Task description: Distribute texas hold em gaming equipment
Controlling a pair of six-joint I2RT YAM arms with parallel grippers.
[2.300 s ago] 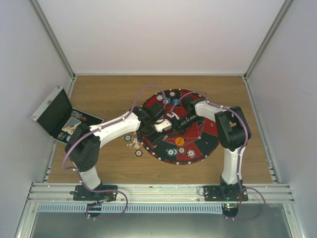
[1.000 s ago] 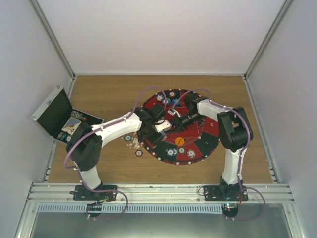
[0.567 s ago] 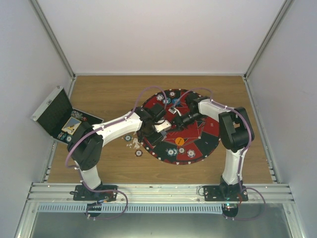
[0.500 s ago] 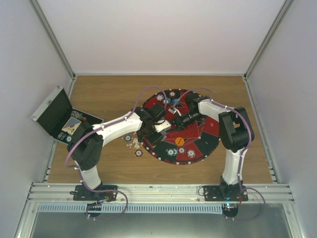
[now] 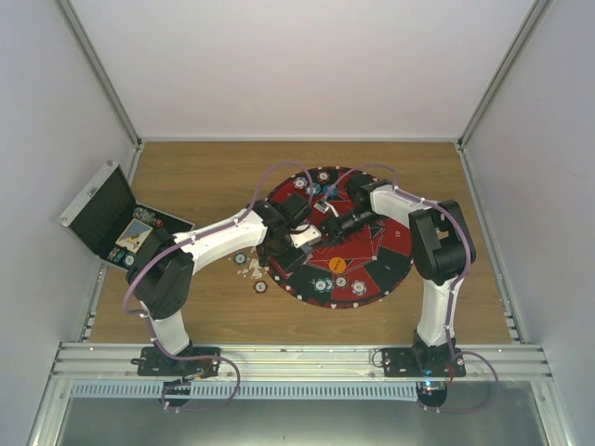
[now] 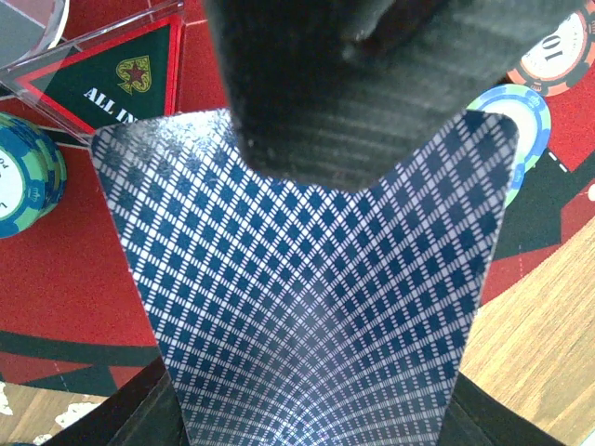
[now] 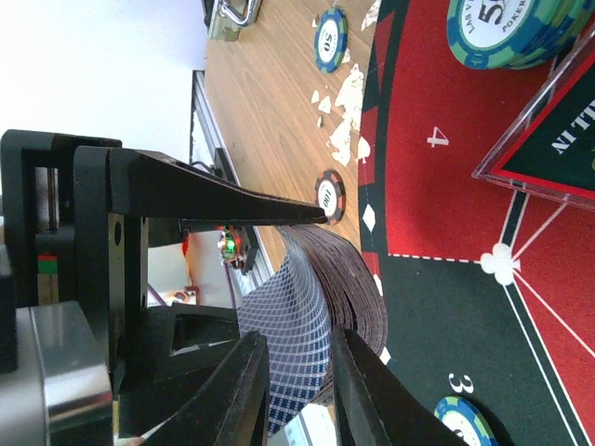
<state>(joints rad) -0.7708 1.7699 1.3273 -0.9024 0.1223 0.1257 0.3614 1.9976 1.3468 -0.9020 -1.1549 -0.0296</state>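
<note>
Left wrist cam is pretty much all cards [image 6: 307, 307]: blue diamond backs, the stack bowed into a curve, held just above the mat [image 6: 65, 269] a bit left of its middle. The left hand [image 5: 297, 242] is clamped on the stack's left end. The right hand [image 7: 299, 372] has its fingers still a little apart at the right end, not yet pinching the cards. Close by on the mat are a teal chip stack [image 6: 23, 177], a clear ALL IN plaque [image 6: 102, 79] and a blue chip [image 6: 521, 111]. The open black case [image 5: 107, 209] sits way off at the left edge of the bench [image 5: 204, 167].
</note>
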